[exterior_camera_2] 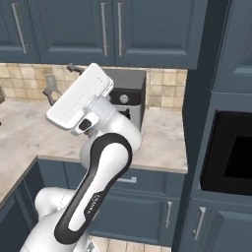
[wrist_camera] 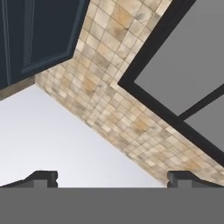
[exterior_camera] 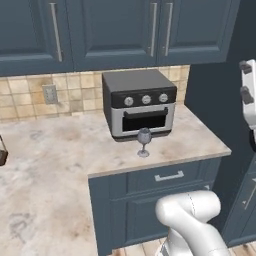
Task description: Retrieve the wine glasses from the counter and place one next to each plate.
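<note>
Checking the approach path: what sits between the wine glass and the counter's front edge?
Nothing: in the left base view bare counter runs from the wine glass to the edge.

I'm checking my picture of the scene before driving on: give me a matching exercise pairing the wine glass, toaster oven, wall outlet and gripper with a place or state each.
Column one:
1. wine glass
2. toaster oven
3. wall outlet
4. gripper

Column two:
A. on the tiled backsplash, left of the oven
B. open, holding nothing, raised above the counter
C. upright on the counter, just in front of the oven door
D. at the back of the counter, under the upper cabinets

Pairs: 1-C, 2-D, 3-A, 4-B
</note>
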### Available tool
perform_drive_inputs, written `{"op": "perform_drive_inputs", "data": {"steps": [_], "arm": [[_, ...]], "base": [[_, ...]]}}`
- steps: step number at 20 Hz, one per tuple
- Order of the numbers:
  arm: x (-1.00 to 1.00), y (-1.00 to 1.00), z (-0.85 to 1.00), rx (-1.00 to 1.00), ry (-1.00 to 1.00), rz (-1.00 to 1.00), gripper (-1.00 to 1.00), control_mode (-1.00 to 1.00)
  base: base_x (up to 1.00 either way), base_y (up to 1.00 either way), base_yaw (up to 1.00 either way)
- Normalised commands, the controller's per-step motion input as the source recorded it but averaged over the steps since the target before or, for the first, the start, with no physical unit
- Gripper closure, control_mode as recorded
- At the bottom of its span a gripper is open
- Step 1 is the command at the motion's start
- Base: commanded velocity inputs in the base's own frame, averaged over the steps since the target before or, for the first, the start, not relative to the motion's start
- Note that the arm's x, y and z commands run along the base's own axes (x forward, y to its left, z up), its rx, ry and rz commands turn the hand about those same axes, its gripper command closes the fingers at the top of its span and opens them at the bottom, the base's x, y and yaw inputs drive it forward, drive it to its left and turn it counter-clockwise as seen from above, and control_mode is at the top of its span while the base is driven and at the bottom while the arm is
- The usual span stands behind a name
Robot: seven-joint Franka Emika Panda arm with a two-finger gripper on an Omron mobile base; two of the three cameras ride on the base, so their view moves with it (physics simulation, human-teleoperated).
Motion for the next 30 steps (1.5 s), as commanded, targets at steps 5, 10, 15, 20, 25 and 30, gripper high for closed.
{"op": "perform_drive_inputs", "data": {"steps": [5,10,15,20,25,30], "arm": [[0.00,0.00,0.00,0.00,0.00,0.00,-1.00,1.00],[0.00,0.00,0.00,0.00,0.00,0.00,-1.00,1.00],[0.00,0.00,0.00,0.00,0.00,0.00,-1.00,1.00],[0.12,0.17,-0.28,-0.13,0.08,-0.13,-1.00,-1.00],[0.27,-0.34,-0.32,-0.11,0.18,-0.15,-1.00,-1.00],[0.17,-0.54,-0.71,-0.13,0.22,-0.08,-1.00,-1.00]], "base": [[0.03,0.37,-0.21],[0.00,0.48,-0.34],[0.01,0.55,-0.12],[0.00,0.00,0.00],[0.00,0.00,0.00],[0.00,0.00,0.00]]}}
